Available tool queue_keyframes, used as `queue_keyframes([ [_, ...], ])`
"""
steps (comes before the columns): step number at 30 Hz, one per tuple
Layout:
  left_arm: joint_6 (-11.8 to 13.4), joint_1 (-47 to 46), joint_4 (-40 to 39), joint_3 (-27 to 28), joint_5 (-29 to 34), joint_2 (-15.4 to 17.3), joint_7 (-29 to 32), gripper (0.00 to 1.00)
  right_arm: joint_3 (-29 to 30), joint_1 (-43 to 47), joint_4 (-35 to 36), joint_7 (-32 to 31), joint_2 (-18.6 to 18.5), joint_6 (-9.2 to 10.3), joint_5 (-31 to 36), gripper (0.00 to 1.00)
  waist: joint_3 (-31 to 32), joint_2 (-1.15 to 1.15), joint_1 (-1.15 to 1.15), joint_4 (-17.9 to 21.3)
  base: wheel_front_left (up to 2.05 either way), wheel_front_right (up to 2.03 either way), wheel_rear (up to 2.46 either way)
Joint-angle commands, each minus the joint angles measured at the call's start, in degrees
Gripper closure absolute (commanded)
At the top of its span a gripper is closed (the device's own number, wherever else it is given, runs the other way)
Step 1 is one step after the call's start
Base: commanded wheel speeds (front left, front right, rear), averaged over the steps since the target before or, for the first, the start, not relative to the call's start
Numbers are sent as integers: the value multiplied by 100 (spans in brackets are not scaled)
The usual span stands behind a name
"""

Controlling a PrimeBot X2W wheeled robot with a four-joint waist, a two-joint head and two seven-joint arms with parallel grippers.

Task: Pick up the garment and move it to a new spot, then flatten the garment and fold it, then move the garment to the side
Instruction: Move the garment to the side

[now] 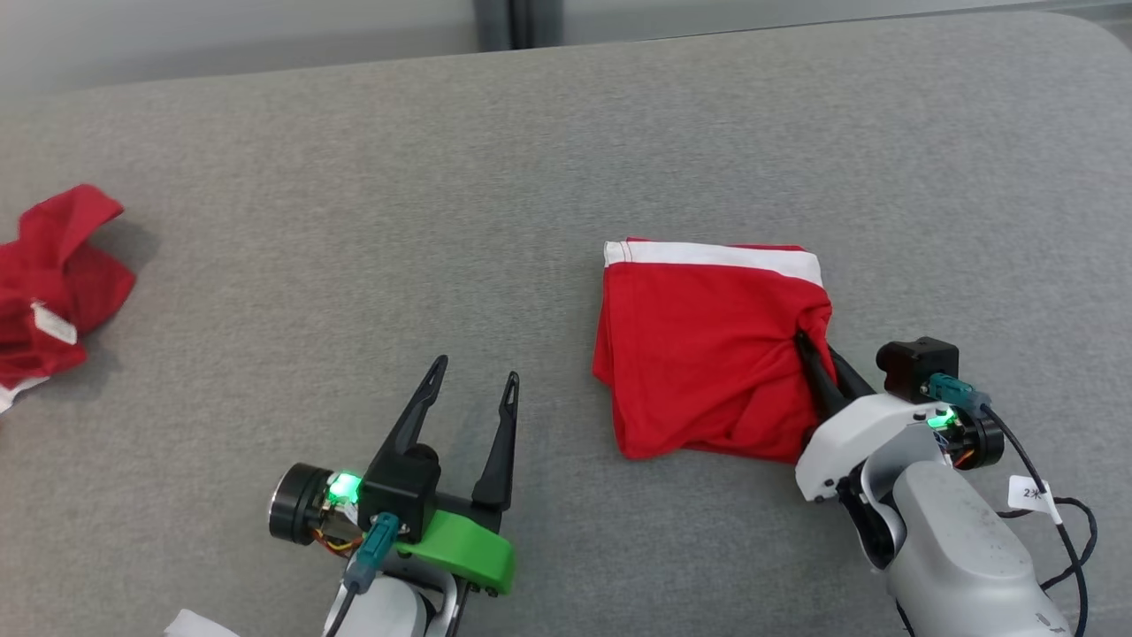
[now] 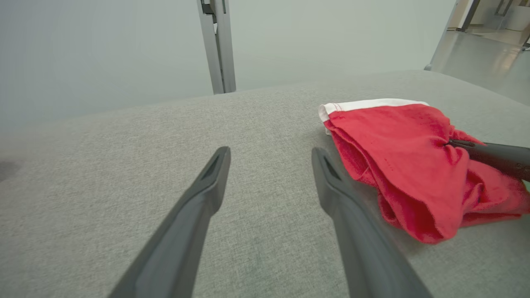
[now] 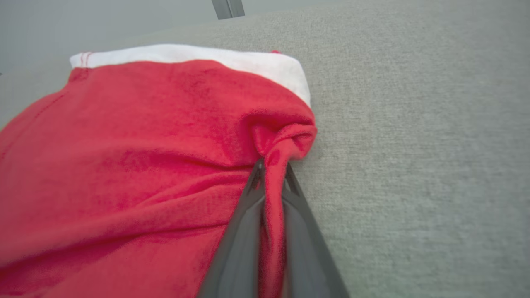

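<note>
Seen from my remote station: a grey woven surface (image 1: 354,195) stretches across the workspace. A crumpled red cloth (image 1: 62,274) with a white tag (image 1: 55,323) lies at its left edge, partly cut off by the frame. Behind the surface, a grey metal post (image 2: 217,45) stands upright against a pale wall (image 2: 103,49). Glossy floor (image 2: 484,58) shows beyond the right corner.

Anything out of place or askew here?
The folded red garment is puckered at its right edge, where the right gripper pinches a fold between its fingers. A second red garment lies crumpled at the head view's far left.
</note>
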State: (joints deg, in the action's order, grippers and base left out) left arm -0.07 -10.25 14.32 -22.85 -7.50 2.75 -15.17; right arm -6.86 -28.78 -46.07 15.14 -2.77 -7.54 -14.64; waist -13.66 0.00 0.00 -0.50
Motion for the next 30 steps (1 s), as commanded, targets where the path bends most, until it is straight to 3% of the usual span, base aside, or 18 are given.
queue_keyframes([
  [1, -42, -104, 23, -51, 12, 29, 5, 0, -39, 114, 42, 0, -27, 11, -60, 100, 76, 0, 0, 911, 0, 0, 0],
  [9, -176, -143, 122, -245, 58, 30, 6, 0, -275, 295, 207, 0, -27, 11, -256, 100, 126, 0, 0, 1939, 0, 0, 0],
  [16, -183, -125, 168, -291, 32, 31, 5, 0, -351, 354, 305, 0, -25, 11, -233, 100, 103, 0, 0, 2409, 0, 0, 0],
  [22, -233, -253, 226, -280, 78, 33, 5, 0, -344, -12, 285, 0, -29, 11, 202, 100, -153, 0, 0, 2297, 0, 0, 0],
  [30, -329, -502, 289, -109, 356, 44, 5, 0, -19, -1314, -109, 0, -468, 11, 693, 100, -779, 0, 0, 1750, 0, 0, 0],
])
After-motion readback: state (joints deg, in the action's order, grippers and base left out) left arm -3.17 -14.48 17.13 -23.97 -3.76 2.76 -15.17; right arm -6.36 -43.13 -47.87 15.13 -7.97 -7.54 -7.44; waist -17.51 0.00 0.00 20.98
